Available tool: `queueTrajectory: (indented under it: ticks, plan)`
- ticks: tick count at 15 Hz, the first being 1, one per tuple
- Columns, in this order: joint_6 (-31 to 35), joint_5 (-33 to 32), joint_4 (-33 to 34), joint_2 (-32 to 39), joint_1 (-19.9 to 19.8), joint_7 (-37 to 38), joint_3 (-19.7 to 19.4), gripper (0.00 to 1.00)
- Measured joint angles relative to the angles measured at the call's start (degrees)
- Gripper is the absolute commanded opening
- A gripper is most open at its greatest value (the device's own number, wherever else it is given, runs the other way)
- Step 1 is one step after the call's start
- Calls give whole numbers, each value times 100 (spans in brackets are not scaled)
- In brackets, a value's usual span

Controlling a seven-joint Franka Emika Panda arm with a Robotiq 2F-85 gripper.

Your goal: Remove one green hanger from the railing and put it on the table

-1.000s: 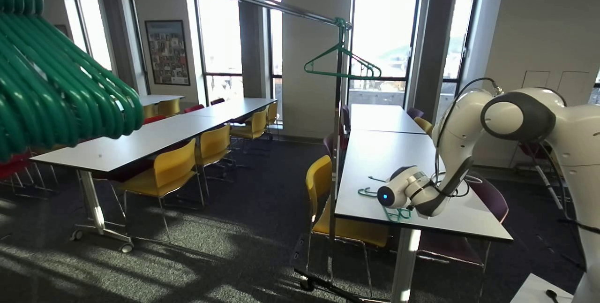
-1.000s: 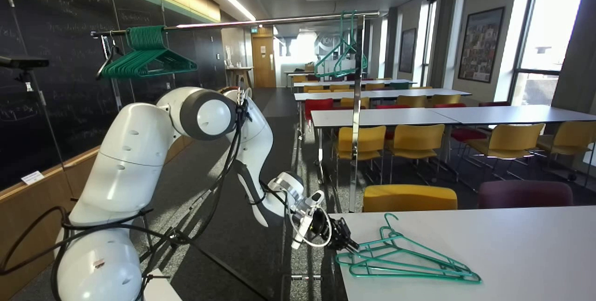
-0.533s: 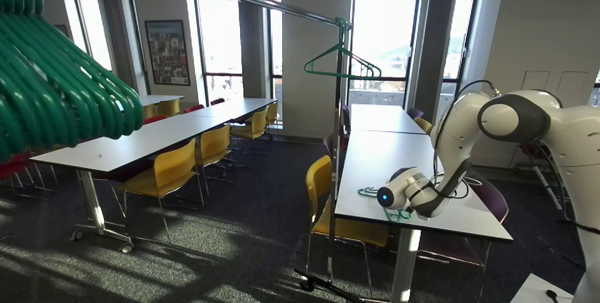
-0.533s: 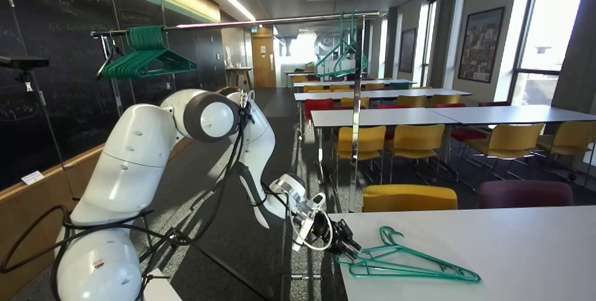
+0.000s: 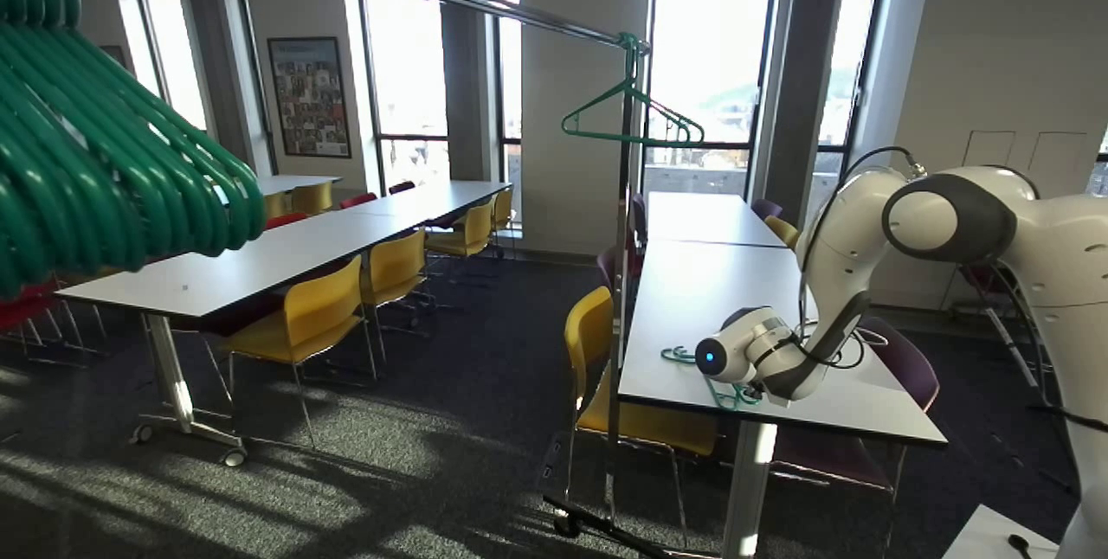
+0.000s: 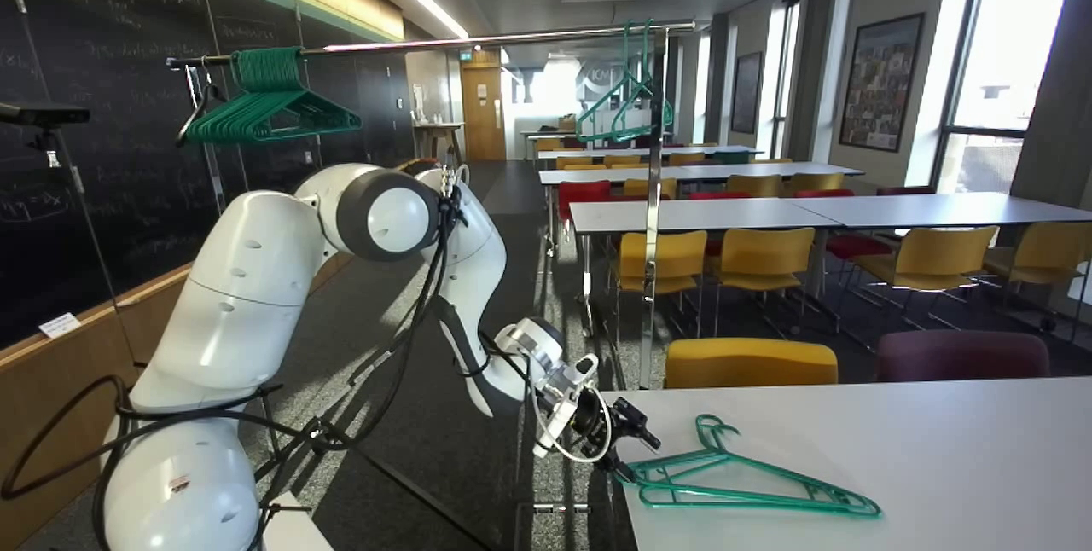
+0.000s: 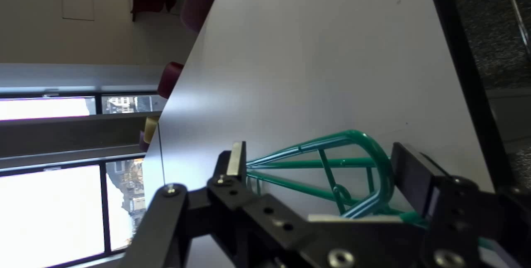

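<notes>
At least two green hangers (image 6: 759, 501) lie overlapping on the white table (image 6: 955, 457), near its end. My gripper (image 6: 641, 459) is low over that end with its jaws spread wide. In the wrist view the rounded corner of a green hanger (image 7: 375, 152) sits between the open fingers, close to the right finger pad (image 7: 415, 174); whether they touch I cannot tell. On the railing (image 6: 512, 40), more green hangers (image 6: 616, 135) hang by the upright. The arm hides part of the lying hangers in an exterior view, where their hooks (image 5: 679, 355) show.
A dense bunch of green hangers (image 6: 269, 116) hangs at the railing's far end from the upright (image 6: 652, 235). A yellow chair (image 6: 751, 363) and a purple chair (image 6: 964, 356) stand along the table's edge. A cable (image 6: 601, 414) loops beside the gripper.
My jaws have spread apart from shut. The upper hanger, its hook raised a second ago, has dropped onto the one beneath it. The arm has shifted only slightly.
</notes>
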Motion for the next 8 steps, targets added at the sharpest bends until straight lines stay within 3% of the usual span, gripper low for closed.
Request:
queueTrajectory:
  ticks: [8]
  plan:
    - [2423,1464,-42,-300,-456,-1911,58,100]
